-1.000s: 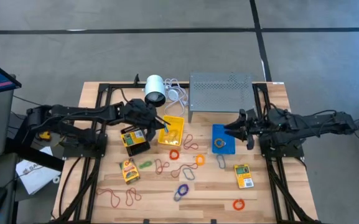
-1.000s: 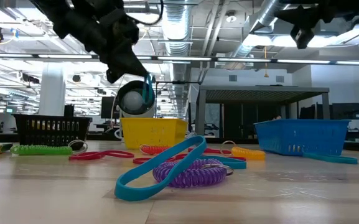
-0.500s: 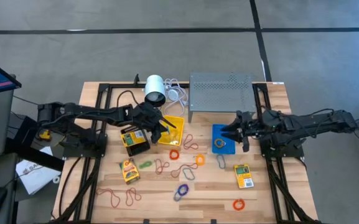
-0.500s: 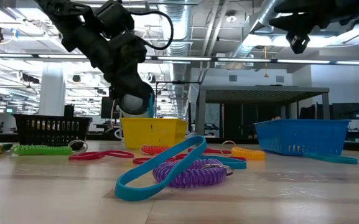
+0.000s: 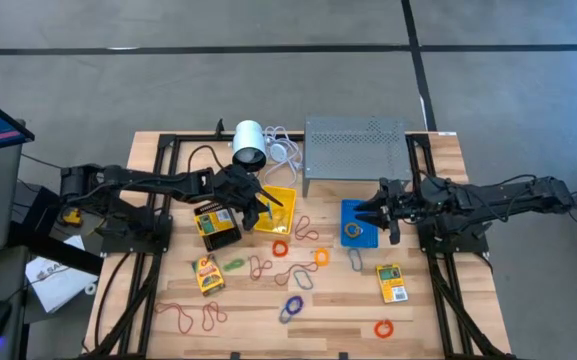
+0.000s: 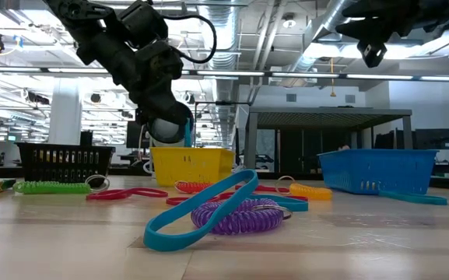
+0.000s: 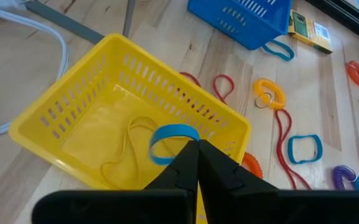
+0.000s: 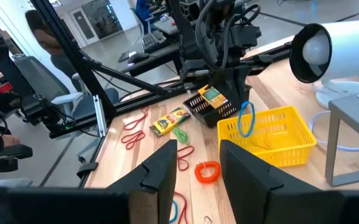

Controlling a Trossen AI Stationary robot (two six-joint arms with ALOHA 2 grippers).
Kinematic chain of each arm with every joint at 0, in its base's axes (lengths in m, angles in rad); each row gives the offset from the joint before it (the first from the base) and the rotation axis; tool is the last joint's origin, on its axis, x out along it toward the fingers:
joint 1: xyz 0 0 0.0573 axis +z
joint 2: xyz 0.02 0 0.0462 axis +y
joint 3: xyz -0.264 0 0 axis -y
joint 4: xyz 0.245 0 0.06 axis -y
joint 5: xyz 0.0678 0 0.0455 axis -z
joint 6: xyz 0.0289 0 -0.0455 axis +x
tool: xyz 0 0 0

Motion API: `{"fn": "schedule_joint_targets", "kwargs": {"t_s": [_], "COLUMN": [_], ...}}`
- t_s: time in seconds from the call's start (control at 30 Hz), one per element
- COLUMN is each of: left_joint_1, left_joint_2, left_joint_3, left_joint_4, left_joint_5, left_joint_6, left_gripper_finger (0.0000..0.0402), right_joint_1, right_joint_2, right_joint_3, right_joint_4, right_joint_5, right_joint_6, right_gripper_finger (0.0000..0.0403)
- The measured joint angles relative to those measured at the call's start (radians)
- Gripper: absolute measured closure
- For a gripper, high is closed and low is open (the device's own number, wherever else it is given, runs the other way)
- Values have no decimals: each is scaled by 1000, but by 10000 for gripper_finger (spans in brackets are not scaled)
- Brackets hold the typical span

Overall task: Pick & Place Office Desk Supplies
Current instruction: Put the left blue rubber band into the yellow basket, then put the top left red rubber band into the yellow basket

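Observation:
My left gripper (image 5: 261, 205) hangs over the yellow bin (image 5: 278, 210), shut on a blue rubber band (image 7: 172, 140). The bin (image 7: 123, 124) stands on the table and holds a thin yellow loop (image 7: 126, 152). My right gripper (image 5: 380, 210) stands open above the blue bin (image 5: 358, 225), with nothing between its fingers (image 8: 167, 168). Several loose bands lie on the table, among them an orange one (image 5: 280, 247), a purple coil (image 5: 293, 304) and a red one (image 5: 177, 315). Two yellow-and-green packets (image 5: 207, 274) (image 5: 392, 282) lie flat on the table. A black bin (image 5: 218, 226) stands beside the yellow one. My left gripper pinches the blue band by a short piece of its loop (image 7: 185, 142) between the two fingertips. The fingers slant down from the table's left side. The band hangs as an open loop (image 8: 246, 121) below the fingertips, over the yellow bin's opening. I cannot tell whether it touches the bin.
A white cylinder with a white cable (image 5: 251, 143) and a grey perforated metal stand (image 5: 356, 150) are at the table's far side, close behind the yellow bin. Black frame rails (image 5: 148, 270) run along both table sides. In the right wrist view a person (image 8: 48, 43) shows beyond the table.
My left gripper has sunk with the blue band toward the yellow bin, staying shut. The band, which hung higher above the bin before, now hangs close over its opening.

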State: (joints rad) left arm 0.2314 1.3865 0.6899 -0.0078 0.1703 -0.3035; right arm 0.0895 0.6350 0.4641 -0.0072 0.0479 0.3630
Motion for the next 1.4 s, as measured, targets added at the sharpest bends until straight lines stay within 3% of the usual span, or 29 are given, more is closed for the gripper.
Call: {"fn": "schedule_joint_targets", "kwargs": {"t_s": [0.2, 0.53, 0.7, 0.77, 0.93, 1.1, 1.2, 1.4], "left_joint_1": [0, -1, -1, -1, -12, -107, -204, -380], "left_joint_2": [0, 0, -3, -13, -68, -128, -129, -90], "left_joint_3": [0, 0, 0, 0, 11, 68, 132, 257], "left_joint_4": [-2, -8, -4, 9, -12, -130, -244, -468], "left_joint_5": [0, 0, 3, 40, 267, 282, 205, -86], "left_joint_6": [0, -19, -38, -38, -67, -117, -145, -124], "left_gripper_finger": [374, 220, 182, 180, 196, 222, 237, 259], "right_joint_1": [0, 0, 0, 0, 0, 0, 0, 0], "right_joint_2": [0, 0, 0, 0, 0, 0, 0, 0], "right_joint_3": [0, 0, 0, 0, 0, 0, 0, 0], "right_joint_4": [0, 0, 0, 0, 0, 1, 4, 27], "right_joint_5": [0, 0, 0, 0, 0, 1, 1, 1], "right_joint_6": [0, -5, -7, -7, -6, 1, 2, 3], "right_gripper_finger": [285, 285, 285, 285, 285, 285, 285, 285]}}
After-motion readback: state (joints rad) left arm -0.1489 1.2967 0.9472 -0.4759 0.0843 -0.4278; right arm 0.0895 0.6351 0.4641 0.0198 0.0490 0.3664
